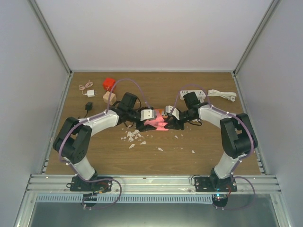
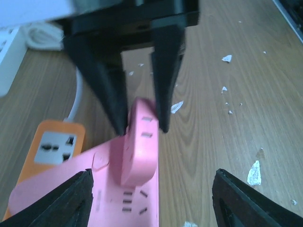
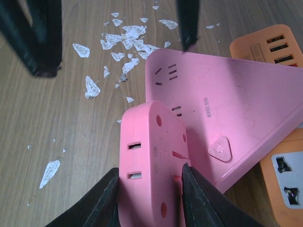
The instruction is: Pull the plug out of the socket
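a: where's the plug (image 3: 150,151)?
b: seated on the pink strip (image 3: 236,104), near its end. right gripper (image 3: 150,172) pinches its two sides.
a: left gripper (image 2: 152,176)?
b: spread wide, straddling the strip's end, not clamping.
a: room?
b: pull path straight off the strip's face looks open; an orange strip (image 3: 265,45) lies partly under it.

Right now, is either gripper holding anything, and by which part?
The right gripper holds the pink rounded plastic plug block, clamped across two opposite sides, as it stands on the pink plastic power strip. The left gripper is open, holding nothing.
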